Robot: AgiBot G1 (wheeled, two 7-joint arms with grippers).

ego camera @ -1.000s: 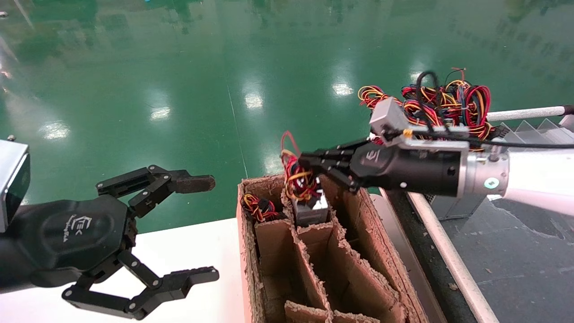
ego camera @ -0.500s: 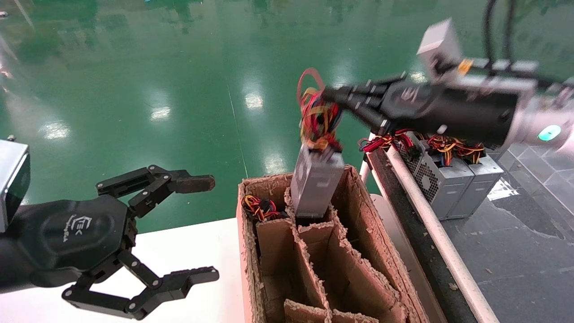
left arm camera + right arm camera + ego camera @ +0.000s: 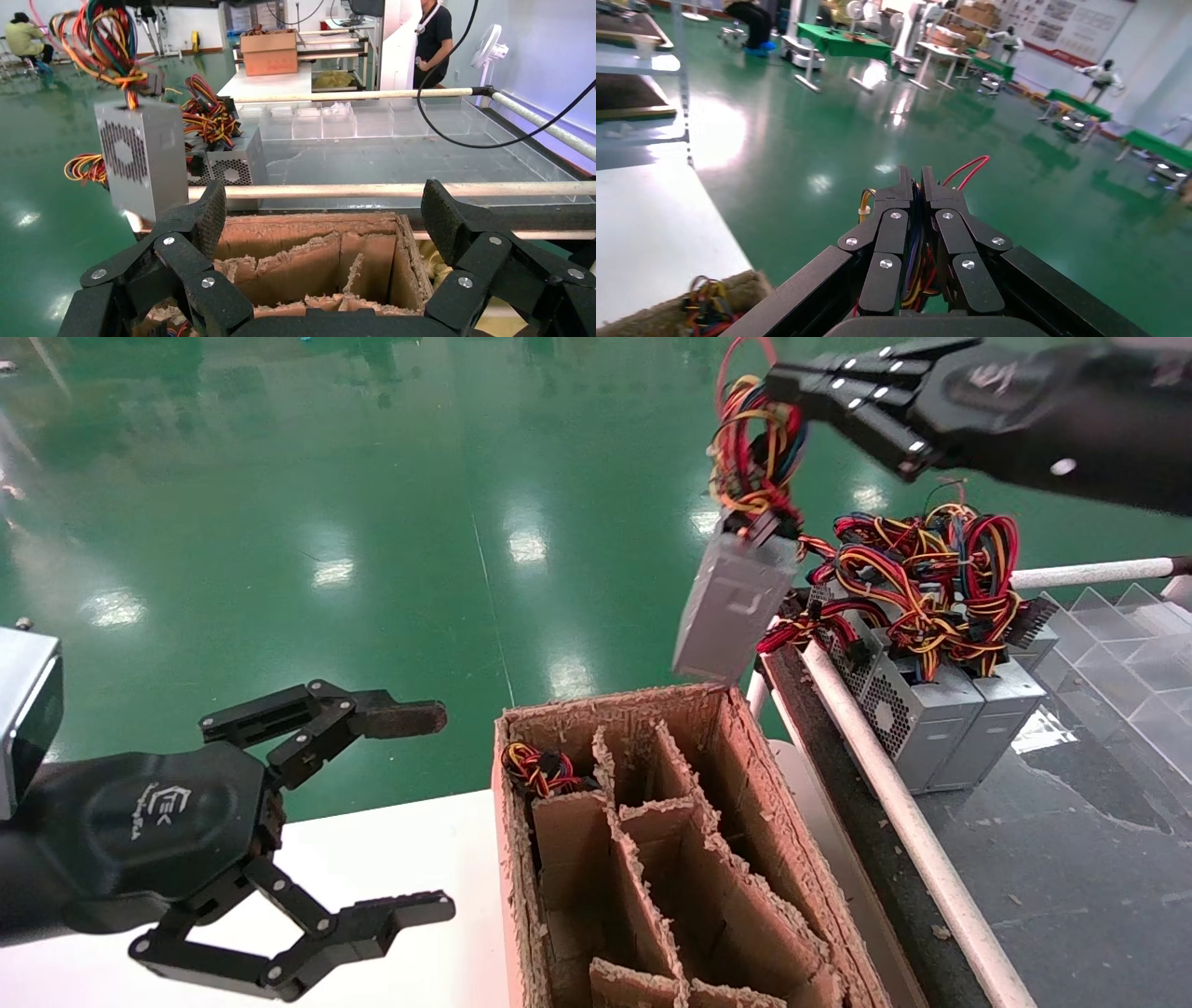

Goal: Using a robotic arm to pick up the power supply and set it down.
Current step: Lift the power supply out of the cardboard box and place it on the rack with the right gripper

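The power supply (image 3: 731, 607), a slim grey metal case, hangs tilted in the air above the far right corner of the cardboard box (image 3: 756, 775). It hangs from its looped red, yellow and blue wire bundle (image 3: 754, 449). My right gripper (image 3: 778, 379) is shut on that bundle, and in the right wrist view the wires (image 3: 916, 242) sit pinched between the closed fingers of the right gripper (image 3: 916, 172). My left gripper (image 3: 419, 812) stays parked and open at the near left, over the white table. From the left wrist, the left gripper (image 3: 323, 210) frames the box, and the power supply (image 3: 144, 165) hangs at its far side.
The box has ragged cardboard dividers; a small wire bundle (image 3: 535, 768) lies in its far left cell. Right of the box, behind a white pipe rail (image 3: 894, 803), stand grey perforated cases (image 3: 931, 710) under big wire masses (image 3: 931, 570). Clear plastic trays (image 3: 1117, 645) lie farther right.
The right gripper rose up and to the right, pulling the power supply by its wires fully out of the box's far cell. The left arm has not moved.
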